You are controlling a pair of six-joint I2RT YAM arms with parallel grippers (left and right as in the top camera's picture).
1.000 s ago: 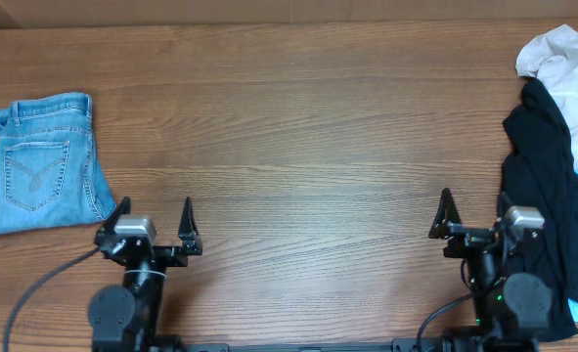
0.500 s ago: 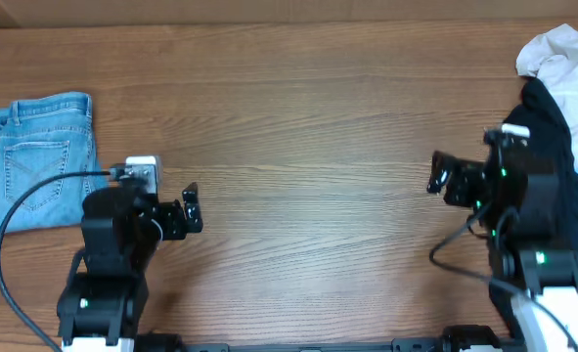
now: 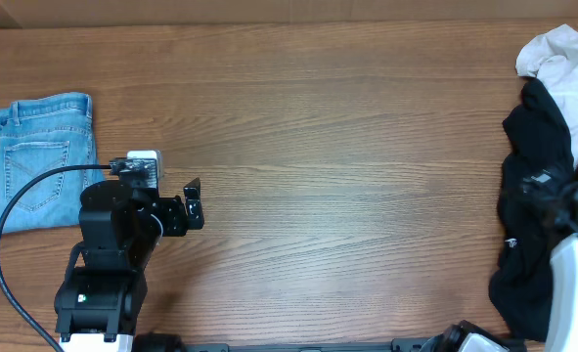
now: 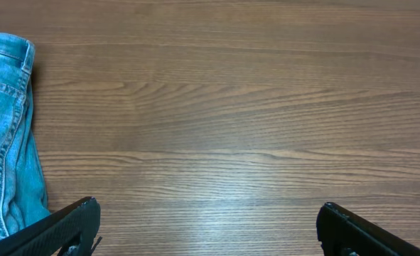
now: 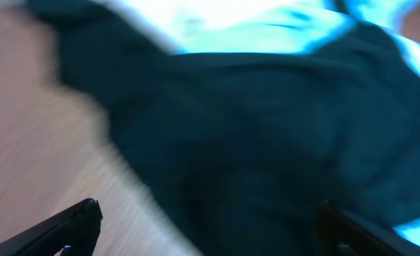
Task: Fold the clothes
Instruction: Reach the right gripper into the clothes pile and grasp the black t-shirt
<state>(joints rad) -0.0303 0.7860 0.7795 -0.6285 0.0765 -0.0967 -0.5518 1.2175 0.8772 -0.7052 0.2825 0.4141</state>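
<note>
Folded blue jeans (image 3: 44, 161) lie flat at the table's left; their edge shows in the left wrist view (image 4: 3, 142). My left gripper (image 4: 210, 220) is open and empty over bare wood, just right of the jeans. A crumpled black garment (image 3: 533, 196) lies at the right edge, with a white garment (image 3: 562, 54) behind it. My right gripper (image 5: 206, 220) is open and empty, right above the black garment (image 5: 266, 142). That view is blurred by motion. A light blue cloth (image 5: 266, 28) shows beyond the black one.
The wooden table (image 3: 347, 147) runs between the two piles. The left arm (image 3: 122, 220) stands at the front left with its cable looping to the front edge. The right arm (image 3: 574, 244) is at the far right edge.
My right arm has swung right, from the bare table to over the black garment. My left gripper turned a second ago and has hardly moved since.
</note>
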